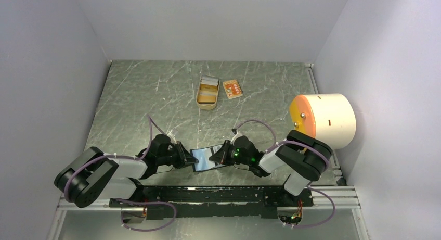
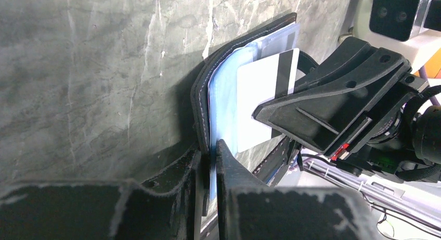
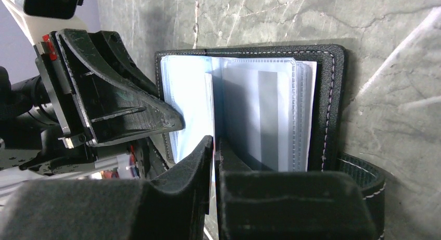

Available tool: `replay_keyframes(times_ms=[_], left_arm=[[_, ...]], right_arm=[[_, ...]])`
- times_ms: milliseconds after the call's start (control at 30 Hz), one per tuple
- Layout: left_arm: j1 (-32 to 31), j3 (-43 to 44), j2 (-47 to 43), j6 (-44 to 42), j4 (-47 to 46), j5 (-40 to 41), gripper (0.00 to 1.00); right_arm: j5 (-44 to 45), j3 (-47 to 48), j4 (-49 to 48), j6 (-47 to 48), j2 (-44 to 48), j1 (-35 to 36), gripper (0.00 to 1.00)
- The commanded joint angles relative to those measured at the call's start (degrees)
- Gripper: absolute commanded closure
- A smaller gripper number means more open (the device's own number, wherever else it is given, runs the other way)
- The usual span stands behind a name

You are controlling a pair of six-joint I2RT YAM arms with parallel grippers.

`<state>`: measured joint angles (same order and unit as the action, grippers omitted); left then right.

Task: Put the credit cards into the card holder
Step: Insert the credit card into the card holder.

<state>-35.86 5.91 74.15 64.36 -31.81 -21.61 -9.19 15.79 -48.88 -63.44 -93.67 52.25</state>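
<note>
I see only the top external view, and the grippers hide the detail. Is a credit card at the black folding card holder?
Observer: Yes. The left wrist view shows a thin white rectangular card with a black stripe over the blue lining of the black leather folding card holder.
Operator: Is anything gripping it?
Observer: The right gripper is shut across its lower corner.

The card holder (image 3: 335, 94) — its strap (image 3: 366, 198) runs off the right wrist view's bottom edge.
</note>
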Motion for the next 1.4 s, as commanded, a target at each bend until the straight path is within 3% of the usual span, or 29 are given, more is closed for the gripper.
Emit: replay_keyframes(times_ms=[0, 167, 367, 700, 1033, 1367], left_arm=[[-1.33, -0.29, 1.64, 0.20, -2.99, -1.43, 0.83], [-2.10, -0.37, 3.63, 0.51, -4.88, -1.57, 0.84], [-2.27, -0.38, 3.60, 0.46, -4.56, -1.13, 0.84], [-2.63, -0.15, 3.09, 0.67, -4.05, -0.66, 0.84], [-3.10, 0.32, 3.44, 0.68, -3.81, -0.50, 0.84], [-3.29, 0.33, 3.73, 0.64, -4.14, -0.69, 0.84]], right_arm=[[1.37, -1.39, -1.79, -0.11, -3.68, 0.49, 0.92], [0.55, -2.03, -8.56, -1.39, -6.91, 0.51, 0.92], [2.57, -3.33, -7.48, -1.26, -4.28, 0.42, 0.90], [5.10, -0.27, 10.22, 2.49, 1.51, 0.75, 0.60], [7.72, 5.90, 25.87, 8.07, 0.26, 1.32, 0.51], [14.45, 8.72, 36.25, 12.43, 4.69, 2.26, 0.50]])
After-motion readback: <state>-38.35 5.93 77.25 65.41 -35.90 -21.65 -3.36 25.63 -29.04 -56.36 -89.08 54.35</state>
